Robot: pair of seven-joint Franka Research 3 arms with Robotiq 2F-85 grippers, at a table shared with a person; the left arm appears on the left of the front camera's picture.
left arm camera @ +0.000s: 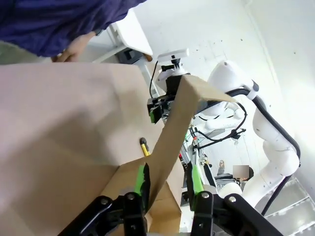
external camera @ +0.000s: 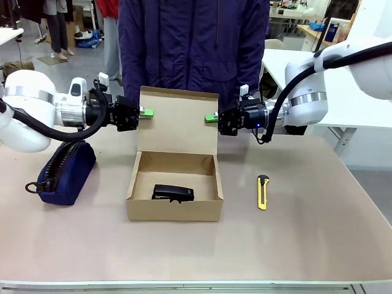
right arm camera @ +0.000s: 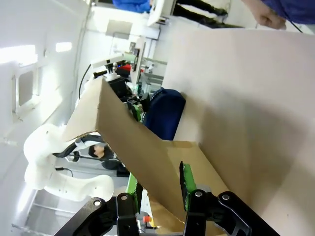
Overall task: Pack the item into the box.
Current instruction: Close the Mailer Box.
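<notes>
**Table [external camera: 306,245], near to far: item boxed, lid pinched at both edges**

Nearest, the box [external camera: 174,211] front wall, centre of table. Item [external camera: 173,194] lies flat inside, against the near wall, roughly mid-width. Lid flap [external camera: 177,119] stands upright off the far wall. Left pincer [external camera: 146,112] is clamped on the flap's left edge, right pincer [external camera: 211,117] on its right edge. Both wrist views show cardboard between the green pads [left arm camera: 141,179]. Navy pouch [external camera: 66,171] lies left of the box, utility knife [external camera: 262,192] right, both apart from it. Person [external camera: 193,43] stands just behind the flap, far side.

Judgement: packing looks done, closing is left.

Risks:
- Arms bringing the flap down unevenly would twist or crease it.
- Pulling rather than pivoting could drag or tip the light box and slide the item.
- The thin edge grip could slip.
- A skewed flap may catch on the side walls.
</notes>
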